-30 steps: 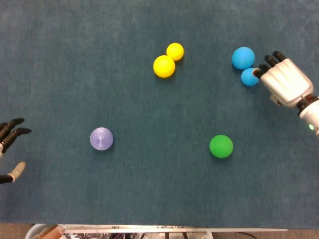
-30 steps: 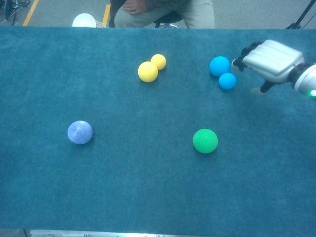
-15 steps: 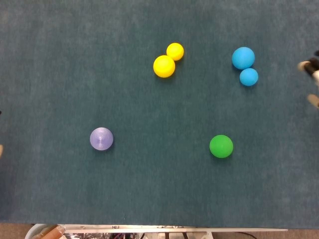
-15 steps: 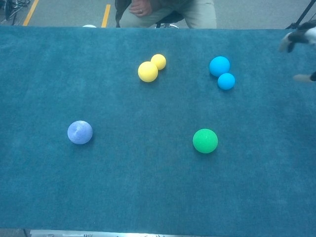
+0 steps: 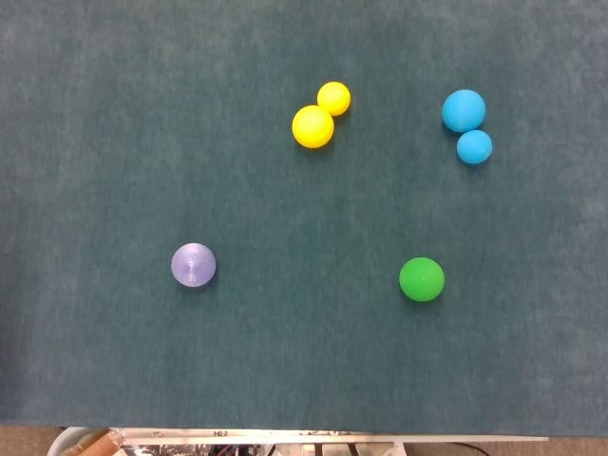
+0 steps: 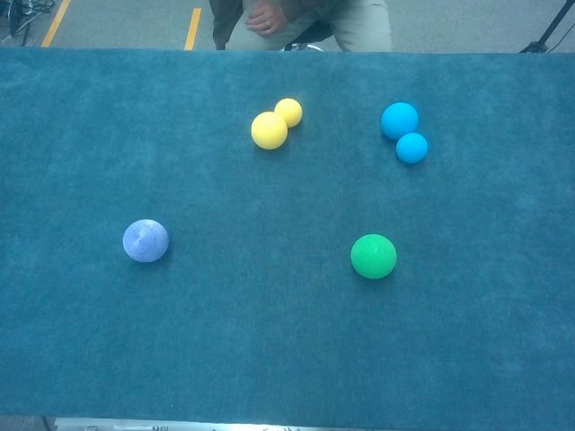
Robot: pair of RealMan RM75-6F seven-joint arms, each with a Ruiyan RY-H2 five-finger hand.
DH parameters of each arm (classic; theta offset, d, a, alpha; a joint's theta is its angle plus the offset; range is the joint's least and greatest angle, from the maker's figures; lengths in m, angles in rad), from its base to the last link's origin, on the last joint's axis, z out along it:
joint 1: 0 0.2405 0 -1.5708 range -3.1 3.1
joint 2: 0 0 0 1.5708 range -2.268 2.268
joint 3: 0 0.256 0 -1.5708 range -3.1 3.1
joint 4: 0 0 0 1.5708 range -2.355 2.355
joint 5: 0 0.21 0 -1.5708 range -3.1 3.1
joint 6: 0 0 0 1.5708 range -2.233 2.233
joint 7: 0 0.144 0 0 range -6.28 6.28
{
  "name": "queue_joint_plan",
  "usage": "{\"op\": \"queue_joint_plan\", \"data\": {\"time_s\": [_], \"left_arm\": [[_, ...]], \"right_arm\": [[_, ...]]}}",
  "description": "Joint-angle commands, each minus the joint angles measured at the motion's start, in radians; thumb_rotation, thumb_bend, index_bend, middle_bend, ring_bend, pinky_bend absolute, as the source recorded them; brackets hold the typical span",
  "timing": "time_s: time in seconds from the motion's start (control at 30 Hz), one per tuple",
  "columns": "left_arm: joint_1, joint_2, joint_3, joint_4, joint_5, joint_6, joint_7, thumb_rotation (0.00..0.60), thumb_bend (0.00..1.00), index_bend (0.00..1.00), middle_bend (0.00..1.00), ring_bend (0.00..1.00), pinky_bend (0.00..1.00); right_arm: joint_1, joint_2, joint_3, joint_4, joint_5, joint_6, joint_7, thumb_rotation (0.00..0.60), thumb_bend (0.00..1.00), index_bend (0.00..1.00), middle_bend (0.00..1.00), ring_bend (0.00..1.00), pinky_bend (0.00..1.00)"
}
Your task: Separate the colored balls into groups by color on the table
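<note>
yellow balls (image 5: 313, 126) touching | blue balls (image 5: 464, 111) touching | purple ball (image 5: 193, 264), green ball (image 5: 421, 279) alone, apart | sorting looks complete | hands out of view, state unknown

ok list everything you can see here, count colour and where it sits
yellow balls: 2, yellow, touching, top centre of the table
blue balls: 2, bright blue, touching, top right
green ball: 1, green, alone, lower right of centre
purple ball: 1, pale purple, alone, lower left
table: 1, dark teal cloth, fills both views
seated person: 1, tan trousers, beyond the far edge, chest view only
robot hands: neither in view
</note>
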Motion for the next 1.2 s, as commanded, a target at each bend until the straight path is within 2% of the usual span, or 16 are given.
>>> {"op": "queue_joint_plan", "data": {"time_s": [0.03,0.43,1.2], "left_arm": [[0.014,-0.009,-0.003,-0.003,0.010,0.024,0.012,0.600,0.32,0.19,0.13,0.13,0.16],[0.035,-0.030,-0.016,0.017,0.025,0.064,0.012,0.600,0.32,0.19,0.13,0.13,0.16],[0.019,-0.032,-0.023,-0.001,0.031,0.021,0.041,0.600,0.32,0.19,0.14,0.13,0.16]], "right_arm": [[-0.044,0.008,-0.005,0.003,-0.020,0.042,0.021,0.600,0.15,0.33,0.40,0.21,0.21],[-0.111,0.013,0.001,0.013,-0.049,0.071,0.034,0.600,0.15,0.33,0.40,0.21,0.21],[-0.158,0.001,0.023,0.026,-0.091,0.052,0.047,0.600,0.15,0.33,0.40,0.21,0.21]]}}
